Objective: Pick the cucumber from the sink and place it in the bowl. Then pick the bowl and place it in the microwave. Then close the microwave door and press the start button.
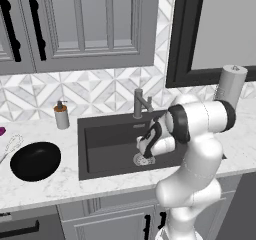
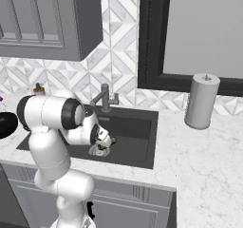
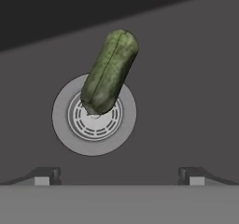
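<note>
While the cucumber lies untouched at the bottom of the basin, the first step, picking it up, is the one in hand. Set into the marble surface [image 1: 45, 189], the sink [image 1: 107, 134] is the biggest thing here, dark and deep, with its tap [image 1: 141, 103] at the back rim. Off to the left on the same surface, well apart from the sink, sits the black bowl [image 1: 35, 160], with nothing in it. Reaching down into the sink, the hand [image 3: 119, 175] hovers above the round metal drain [image 3: 94, 119] with its fingers spread wide and nothing between them. Smallest of all, the cucumber [image 3: 109, 72] lies slantwise, one end resting over the drain. Judging by the hand view, the next move calls for lowering further, shifting toward the cucumber's middle and turning so the fingers close across its narrow width.
</note>
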Available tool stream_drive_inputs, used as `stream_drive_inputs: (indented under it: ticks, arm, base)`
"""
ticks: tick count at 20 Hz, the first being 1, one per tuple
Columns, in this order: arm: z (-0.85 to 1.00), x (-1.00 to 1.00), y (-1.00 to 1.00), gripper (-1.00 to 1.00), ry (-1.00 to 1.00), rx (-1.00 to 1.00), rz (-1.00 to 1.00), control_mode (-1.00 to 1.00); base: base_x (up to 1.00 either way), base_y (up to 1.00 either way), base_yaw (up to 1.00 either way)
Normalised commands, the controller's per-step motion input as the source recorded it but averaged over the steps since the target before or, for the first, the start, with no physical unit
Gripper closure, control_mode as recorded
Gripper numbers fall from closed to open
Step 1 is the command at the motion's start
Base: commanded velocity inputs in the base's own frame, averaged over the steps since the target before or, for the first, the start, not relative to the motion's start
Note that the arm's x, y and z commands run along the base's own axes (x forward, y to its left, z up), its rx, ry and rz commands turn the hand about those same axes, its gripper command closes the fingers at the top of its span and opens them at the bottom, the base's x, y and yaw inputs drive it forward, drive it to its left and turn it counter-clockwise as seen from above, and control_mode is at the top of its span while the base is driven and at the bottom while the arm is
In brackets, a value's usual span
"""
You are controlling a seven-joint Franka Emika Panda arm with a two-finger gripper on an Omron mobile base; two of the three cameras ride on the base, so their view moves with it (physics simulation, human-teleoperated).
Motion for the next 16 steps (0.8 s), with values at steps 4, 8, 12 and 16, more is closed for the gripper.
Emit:
stream_drive_inputs:
  ticks: [4, 8, 12, 16]
  arm:
    - [-0.32, 0.39, 0.0, -1.0, 0.0, 0.0, 0.0, -1.0]
    - [-0.23, 0.38, 0.0, -1.0, 0.0, 0.0, 0.0, -1.0]
    - [-0.21, 0.36, 0.0, -1.0, 0.0, 0.0, 0.0, -1.0]
    - [-0.29, 0.35, 0.0, -1.0, 0.0, 0.0, 0.0, -1.0]
  base:
    - [0.0, 0.0, 0.0]
    - [0.0, 0.0, 0.0]
    - [0.0, 0.0, 0.0]
    - [0.0, 0.0, 0.0]
